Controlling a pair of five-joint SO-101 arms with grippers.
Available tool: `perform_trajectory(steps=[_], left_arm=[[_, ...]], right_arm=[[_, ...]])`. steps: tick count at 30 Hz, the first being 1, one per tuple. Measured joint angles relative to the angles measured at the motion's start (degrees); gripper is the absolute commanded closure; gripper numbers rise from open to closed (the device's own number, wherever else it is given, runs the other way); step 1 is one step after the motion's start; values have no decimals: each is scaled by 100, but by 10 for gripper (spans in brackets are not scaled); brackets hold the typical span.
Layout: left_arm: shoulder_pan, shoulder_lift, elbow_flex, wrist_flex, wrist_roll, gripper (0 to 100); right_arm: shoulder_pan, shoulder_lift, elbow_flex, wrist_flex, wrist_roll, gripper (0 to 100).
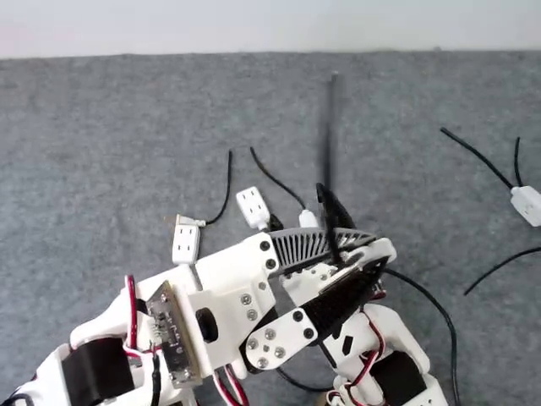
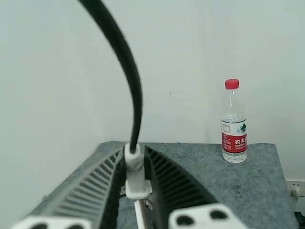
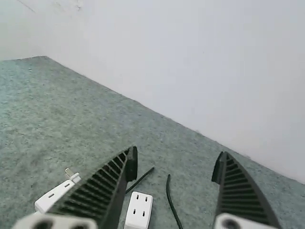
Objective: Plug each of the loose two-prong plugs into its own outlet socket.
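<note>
My left gripper [image 2: 136,183] is shut on a white two-prong plug [image 2: 135,176], held above the table, and its black cable [image 2: 125,57] arches up and away. In the high view that gripper [image 1: 317,241] lies across the middle with the cable [image 1: 330,144] rising from it. My right gripper [image 3: 176,157] stands open and holds nothing. Just beyond it a white outlet socket [image 3: 138,210] lies on the carpet. In the high view this socket [image 1: 253,207] lies left of the grippers. Farther left lies another white socket block [image 1: 186,244], with a plug's bare prongs [image 3: 71,174] at its far end.
Grey carpet [image 1: 101,127] covers the table up to a white wall. A third white socket [image 1: 527,203] with black cables [image 1: 478,155] lies at the right edge. A water bottle [image 2: 234,121] with a red cap stands near the carpet's far corner.
</note>
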Motion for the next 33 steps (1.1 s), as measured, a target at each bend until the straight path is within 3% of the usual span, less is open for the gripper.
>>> perform_trajectory(steps=[7, 33], left_arm=[[0, 0, -176, 396, 0, 989], [-273, -510, -26, 413, 0, 989]], right_arm=[[88, 0, 0, 0, 0, 736], [273, 0, -9, 0, -9, 736]])
